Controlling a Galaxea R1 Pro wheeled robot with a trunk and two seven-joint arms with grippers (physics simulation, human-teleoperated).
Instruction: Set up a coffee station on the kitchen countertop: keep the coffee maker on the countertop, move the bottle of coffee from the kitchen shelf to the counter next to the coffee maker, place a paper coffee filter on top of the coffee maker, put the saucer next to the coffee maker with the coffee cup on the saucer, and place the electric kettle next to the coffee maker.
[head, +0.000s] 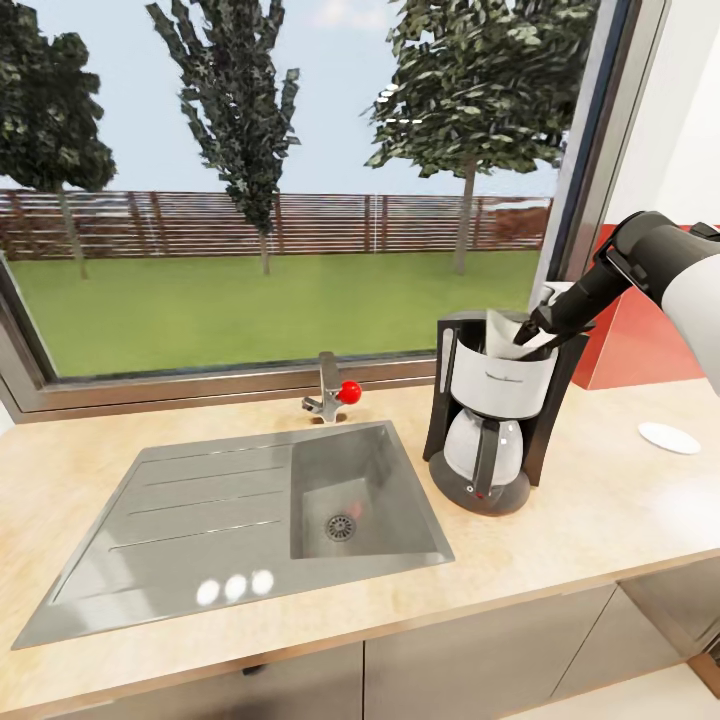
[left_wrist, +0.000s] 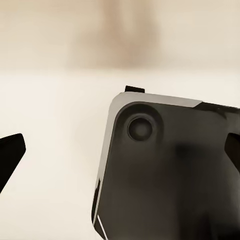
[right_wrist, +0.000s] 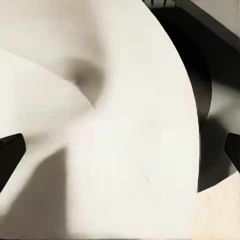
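The paper coffee filter is lying closest to the lens in the right wrist view, its pale creased sheet spreading between the two dark fingertips, which are standing wide apart at the picture's edges and are not pinching it. In the head view the right gripper is hovering directly over the one coffee maker, with the filter sitting on the machine's top just beneath and beside the fingers; whether they are touching the paper I cannot tell. Below the gripper, the single pale carafe is resting in the machine. Further out from the hand, toward the robot's right, one saucer is lying flat on the kitchen countertop, well apart from the machine. On the other side of the hand, one steel sink is sitting inset in the worktop, with one faucet bearing a red knob behind it.

In the left wrist view the left gripper is showing two dark fingertips spread wide, holding nothing, above a dark rounded-corner panel.
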